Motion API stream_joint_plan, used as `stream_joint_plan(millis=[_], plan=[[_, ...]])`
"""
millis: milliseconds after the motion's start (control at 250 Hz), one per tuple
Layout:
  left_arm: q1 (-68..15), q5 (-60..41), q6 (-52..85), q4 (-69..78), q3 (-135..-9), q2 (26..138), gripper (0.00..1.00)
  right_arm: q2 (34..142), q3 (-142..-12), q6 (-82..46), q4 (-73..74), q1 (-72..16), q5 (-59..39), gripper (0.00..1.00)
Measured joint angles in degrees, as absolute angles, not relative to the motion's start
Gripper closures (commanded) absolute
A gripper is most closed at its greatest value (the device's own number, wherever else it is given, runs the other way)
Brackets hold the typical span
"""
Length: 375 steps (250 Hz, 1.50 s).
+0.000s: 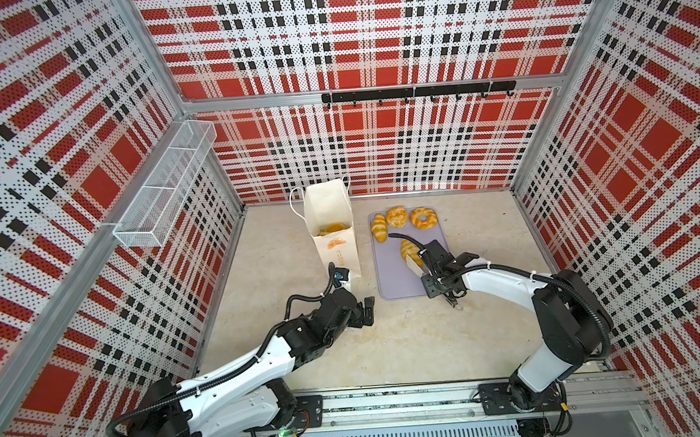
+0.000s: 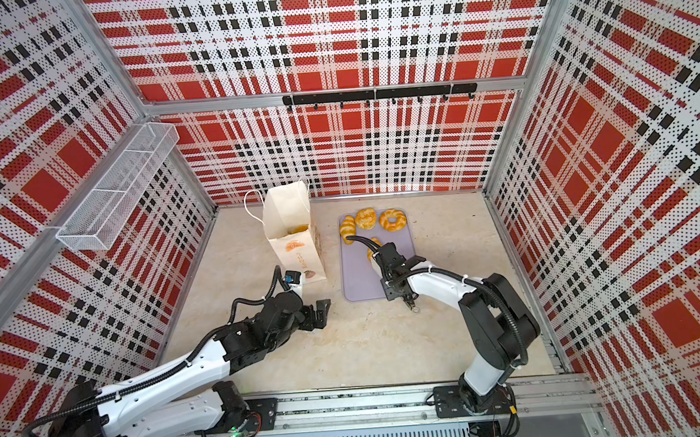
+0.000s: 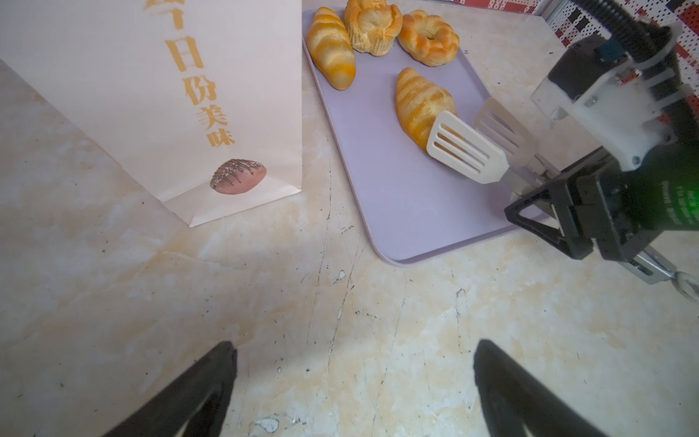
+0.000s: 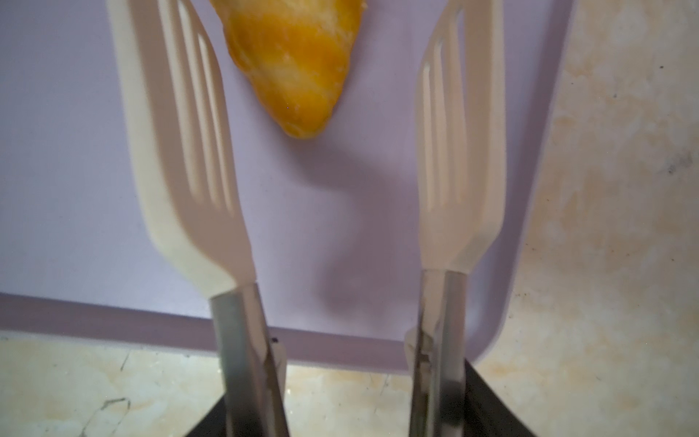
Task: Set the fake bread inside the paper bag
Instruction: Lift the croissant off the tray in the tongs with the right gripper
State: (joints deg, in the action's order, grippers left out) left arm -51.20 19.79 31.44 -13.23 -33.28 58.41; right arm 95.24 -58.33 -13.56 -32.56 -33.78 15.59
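Nearest croissant (image 3: 421,108) on lilac tray (image 3: 397,196): looks light, glossy, likely slippery; best grip across thick middle, not tapered tip.

Right pincer (image 4: 321,113) carries tongs (image 4: 181,151); blades apart around croissant tip, nothing gripped.

Left pincer (image 3: 355,386) wide open, empty, above bench (image 3: 340,321).

Three more breads (image 1: 398,216) at tray far end.

Paper bag (image 1: 332,229) upright beside tray, some bread (image 1: 332,228) already inside.

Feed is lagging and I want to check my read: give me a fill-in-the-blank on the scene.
1. ____ golden toy pastries lie on the flat lilac tray.
2. The slotted cream tongs flank a ____.
3. The cream paper bag stands ____.
4. The left gripper holds ____.

Answers: four; croissant; upright; nothing
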Motion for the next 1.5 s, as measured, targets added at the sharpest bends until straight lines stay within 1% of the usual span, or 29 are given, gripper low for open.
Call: stream_joint_plan(millis=[444,592,740,880,932,1501], plan=[[-53.3,19.3,31.4,-11.5,-35.3,63.4,0.00,101.4,-64.2,-13.5,-32.4,-33.8,15.7,0.37],[-53.5,19.3,31.3,-11.4,-35.4,63.8,0.01,103.2,-66.2,-13.2,-32.9,-33.8,15.7,0.40],[-53.5,19.4,31.2,-11.4,-35.4,63.7,0.01,104.6,-67.7,-12.7,-34.2,-33.8,16.0,0.46],[-53.5,19.6,31.2,-11.4,-35.4,63.4,0.01,104.6,-67.7,-11.7,-35.3,-33.8,16.2,0.55],[-53.5,19.6,31.2,-11.4,-35.4,63.2,0.01,104.6,-67.7,-11.6,-35.6,-33.8,16.3,0.57],[-54.2,20.0,31.1,-11.8,-35.4,61.3,0.01,97.8,-63.6,-11.1,-35.4,-33.6,13.1,0.57]])
